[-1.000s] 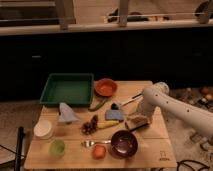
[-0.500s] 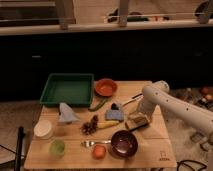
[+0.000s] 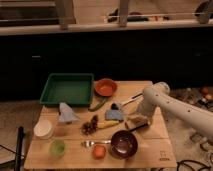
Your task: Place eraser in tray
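The eraser (image 3: 136, 121), a small tan block with a dark top, lies on the wooden table right of centre, just above the maroon bowl (image 3: 124, 143). My gripper (image 3: 141, 119) is down at the eraser, at the end of the white arm (image 3: 170, 106) that reaches in from the right. The arm hides the point of contact. The green tray (image 3: 67, 90) sits at the table's back left with nothing in it, well left of the gripper.
An orange bowl (image 3: 105, 87) stands beside the tray. A blue-grey flat piece with a dark knob (image 3: 114, 114), a yellow tool, a pine cone (image 3: 90, 126), grey cloth (image 3: 66, 114), white cup (image 3: 43, 129), green cup (image 3: 57, 147) and orange fruit (image 3: 99, 151) lie about.
The arm and gripper have shifted slightly at the eraser. Nothing else has moved.
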`<state>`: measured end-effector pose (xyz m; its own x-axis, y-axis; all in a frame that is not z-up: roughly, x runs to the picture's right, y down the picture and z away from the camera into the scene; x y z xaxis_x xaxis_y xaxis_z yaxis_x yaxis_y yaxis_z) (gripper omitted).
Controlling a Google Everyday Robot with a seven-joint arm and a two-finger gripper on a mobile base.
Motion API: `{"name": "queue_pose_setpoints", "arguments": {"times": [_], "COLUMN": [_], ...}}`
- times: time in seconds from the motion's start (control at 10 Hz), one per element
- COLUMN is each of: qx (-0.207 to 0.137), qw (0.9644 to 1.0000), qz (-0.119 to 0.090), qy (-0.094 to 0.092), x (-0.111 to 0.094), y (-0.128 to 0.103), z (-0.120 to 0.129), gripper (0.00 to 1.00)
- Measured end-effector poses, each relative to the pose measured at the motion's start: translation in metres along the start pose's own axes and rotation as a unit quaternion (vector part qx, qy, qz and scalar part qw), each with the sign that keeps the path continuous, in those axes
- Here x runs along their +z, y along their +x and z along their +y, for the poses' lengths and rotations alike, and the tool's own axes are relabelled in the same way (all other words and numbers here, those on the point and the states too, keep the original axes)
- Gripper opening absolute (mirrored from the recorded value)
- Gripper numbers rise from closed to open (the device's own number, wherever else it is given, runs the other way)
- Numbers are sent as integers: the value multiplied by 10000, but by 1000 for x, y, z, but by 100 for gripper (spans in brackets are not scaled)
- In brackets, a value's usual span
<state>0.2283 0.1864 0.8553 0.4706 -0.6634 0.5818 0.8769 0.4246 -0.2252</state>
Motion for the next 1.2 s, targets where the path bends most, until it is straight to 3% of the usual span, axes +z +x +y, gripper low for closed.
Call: {"name": "queue_pose_setpoints", "arguments": {"times": [0.2,0.4,0.6,0.9,1.2], "qx": [532,807,864,844,826], "qw": [9986,9967,9961,9961,9962], "qz": [15,15,-33,-129,-214], "qy": [46,113,162,205,186], "x": [1,3,5,10,12], "y": [-4,-7,-11,-16,-17], "z": [2,2,3,-1,-3], "gripper": [80,80,79,53,20]}}
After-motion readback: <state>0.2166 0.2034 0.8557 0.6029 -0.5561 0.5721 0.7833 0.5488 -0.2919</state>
